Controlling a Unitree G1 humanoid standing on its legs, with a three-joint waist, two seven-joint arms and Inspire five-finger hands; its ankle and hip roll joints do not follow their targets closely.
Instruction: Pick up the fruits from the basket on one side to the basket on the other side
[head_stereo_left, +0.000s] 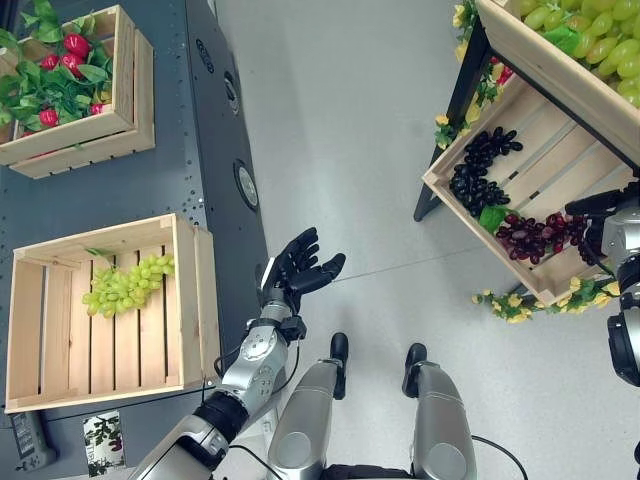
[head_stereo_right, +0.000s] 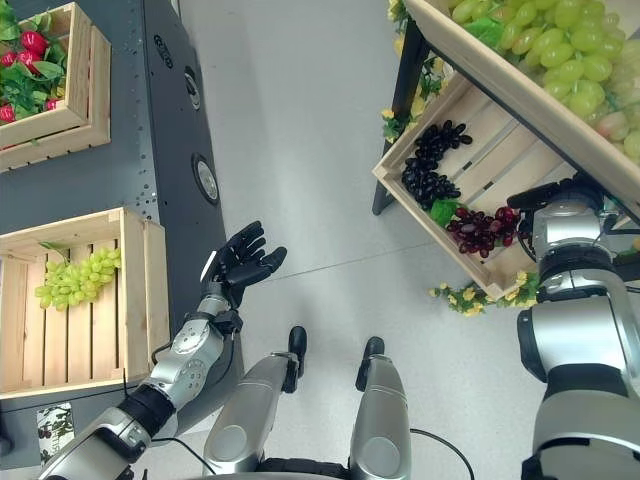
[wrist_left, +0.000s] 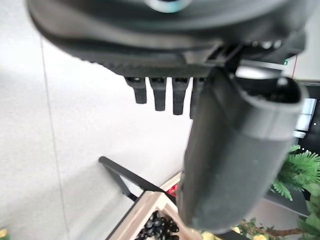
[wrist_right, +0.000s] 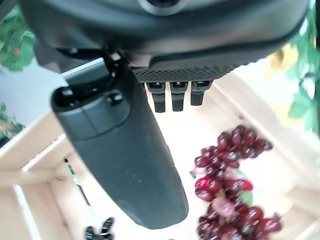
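While the left hand (head_stereo_left: 300, 268) hangs spread and empty over the bare floor, just right of the near left crate (head_stereo_left: 190, 300), a green grape bunch (head_stereo_left: 128, 284) already lies inside that crate, so one fruit looks delivered. Across on the right, the right hand (wrist_right: 150, 120) hovers above the red grape bunch (head_stereo_left: 538, 236) in the slanted crate (head_stereo_left: 455, 195), fingers straight, nothing pinched yet. That bunch looks like the next pick. Just beyond it in the same crate sits a black grape bunch (head_stereo_left: 478, 168), also waiting. Farther right, more green grapes (head_stereo_right: 545, 45) fill the upper crate. At far left, a crate of strawberries (head_stereo_left: 62, 65) sits among leaves. Plenty left to move.
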